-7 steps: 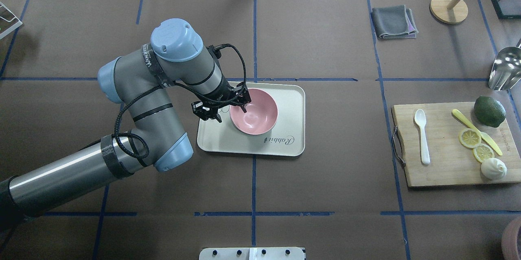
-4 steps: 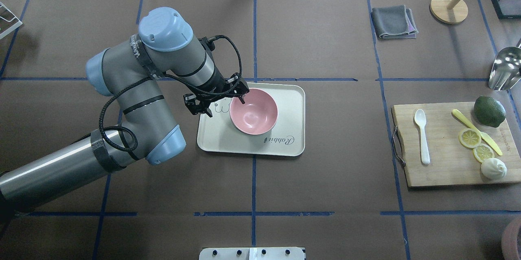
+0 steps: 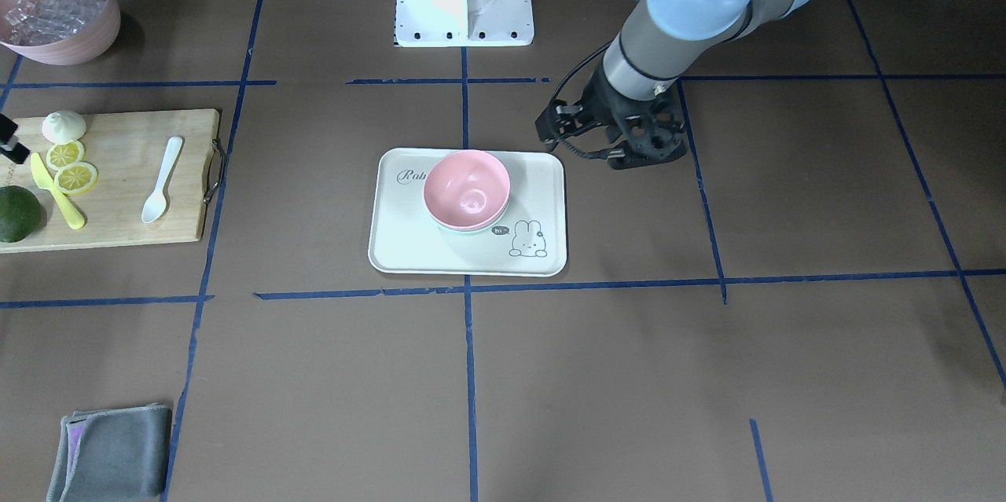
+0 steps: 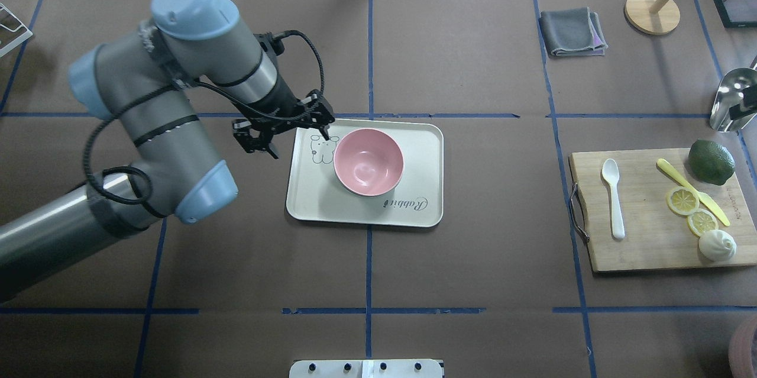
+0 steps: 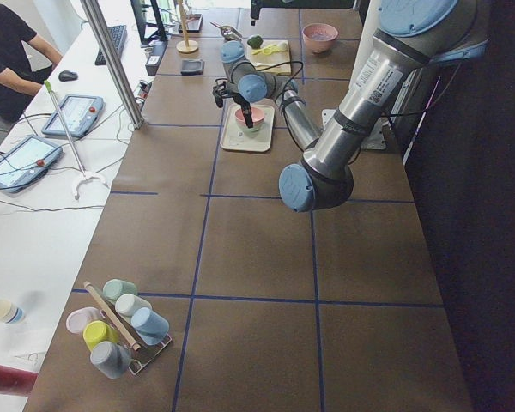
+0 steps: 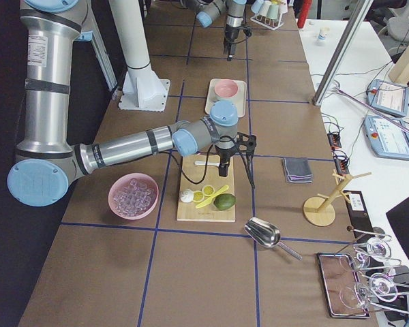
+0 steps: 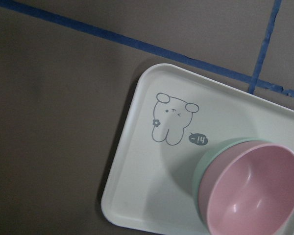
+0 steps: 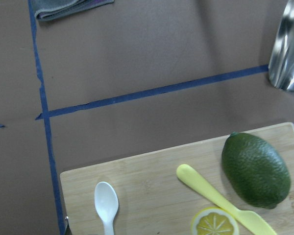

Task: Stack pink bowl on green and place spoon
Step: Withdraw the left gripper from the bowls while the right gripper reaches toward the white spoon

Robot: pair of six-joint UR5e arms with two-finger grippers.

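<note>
The left hand (image 4: 300, 145) hangs wide open and empty over the left edge of the tray (image 4: 366, 212), just clear of the pink bowl (image 4: 368, 162). That bowl sits nested in the green bowl (image 7: 206, 157), whose rim shows beneath it, mid-tray. Bare brown surface (image 4: 473, 259) with blue tape lines lies open all round the tray. Well off to the right, the spoon (image 4: 614, 197) lies on a wooden board (image 4: 644, 254), near its handled edge. The right hand (image 6: 223, 165) hovers above that board; it is spread wide open.
</note>
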